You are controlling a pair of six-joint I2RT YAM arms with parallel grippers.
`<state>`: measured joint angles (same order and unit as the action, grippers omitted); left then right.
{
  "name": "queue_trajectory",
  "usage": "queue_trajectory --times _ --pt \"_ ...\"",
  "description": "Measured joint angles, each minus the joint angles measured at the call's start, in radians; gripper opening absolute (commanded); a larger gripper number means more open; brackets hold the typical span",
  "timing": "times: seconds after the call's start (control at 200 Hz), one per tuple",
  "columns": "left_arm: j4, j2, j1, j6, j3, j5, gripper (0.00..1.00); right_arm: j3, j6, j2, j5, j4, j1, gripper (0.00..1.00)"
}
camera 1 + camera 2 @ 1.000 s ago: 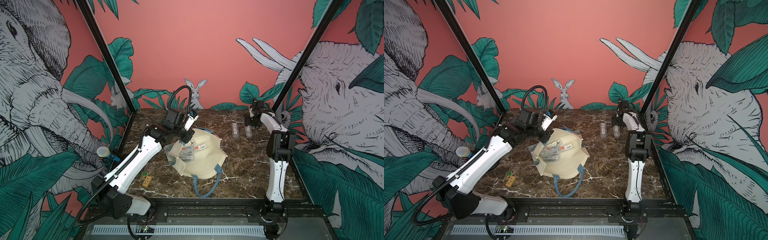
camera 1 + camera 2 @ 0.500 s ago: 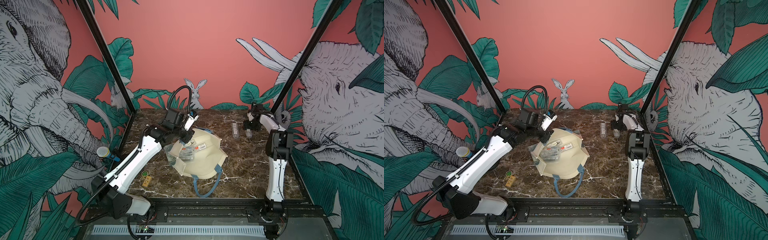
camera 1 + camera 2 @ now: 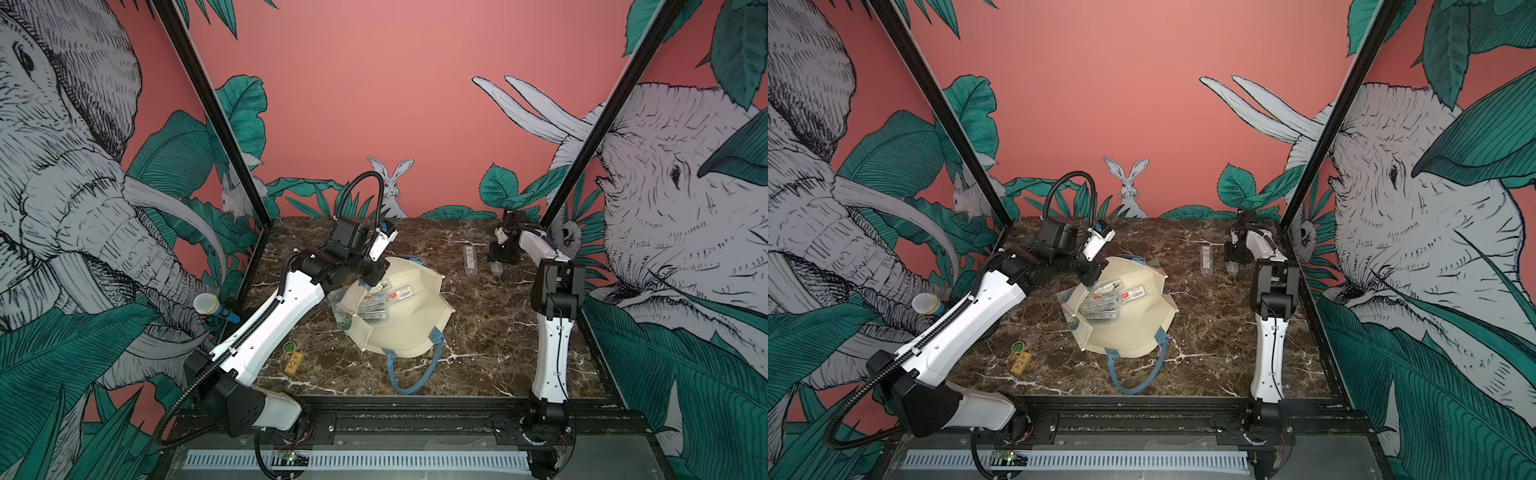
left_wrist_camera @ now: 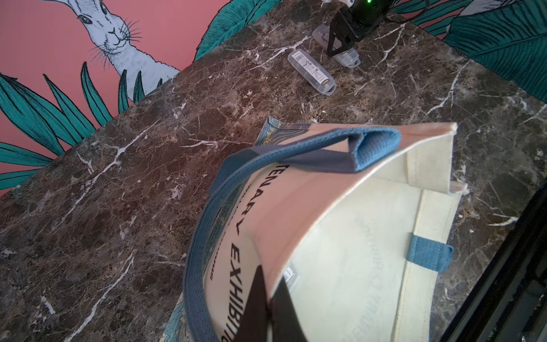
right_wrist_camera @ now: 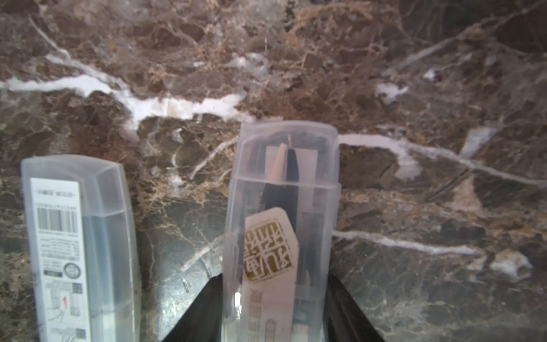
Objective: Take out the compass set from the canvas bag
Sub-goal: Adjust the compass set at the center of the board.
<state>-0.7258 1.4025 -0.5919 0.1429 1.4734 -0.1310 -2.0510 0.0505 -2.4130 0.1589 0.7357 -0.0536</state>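
The cream canvas bag (image 3: 399, 332) (image 3: 1133, 328) lies open in the middle of the marble table, one blue handle toward the front, the other at the back rim. My left gripper (image 3: 370, 280) (image 4: 269, 277) is shut on its far rim and holds the mouth open. Several clear packs (image 3: 374, 305) (image 3: 1100, 305) lie inside. At the back right, one compass set (image 5: 284, 183) (image 3: 496, 269), a clear case with a gold-stamped card, rests on the table. My right gripper (image 5: 275, 275) (image 3: 500, 262) straddles it, and its fingers (image 5: 207, 308) touch both sides. A second clear case (image 5: 77, 237) (image 3: 469, 259) lies beside it.
A yellow tag with a green charm (image 3: 293, 359) lies on the table at the front left. A microphone (image 3: 206, 305) pokes in at the left wall. Black frame posts (image 3: 582, 137) rise at both back corners, close to the right arm.
My right gripper has come down over the case at the back right and its jaws have narrowed onto it. The left arm and the bag have not moved.
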Motion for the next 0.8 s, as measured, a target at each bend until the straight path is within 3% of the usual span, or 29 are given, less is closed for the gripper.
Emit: queue_trajectory --times 0.435,0.8 --pt "0.000 0.000 0.000 0.000 0.000 -0.007 0.00 0.009 0.015 0.003 0.000 -0.022 0.032 0.53" --pt "0.002 0.000 0.000 0.000 0.000 -0.007 0.00 0.045 0.043 0.021 0.010 -0.055 0.046 0.59"
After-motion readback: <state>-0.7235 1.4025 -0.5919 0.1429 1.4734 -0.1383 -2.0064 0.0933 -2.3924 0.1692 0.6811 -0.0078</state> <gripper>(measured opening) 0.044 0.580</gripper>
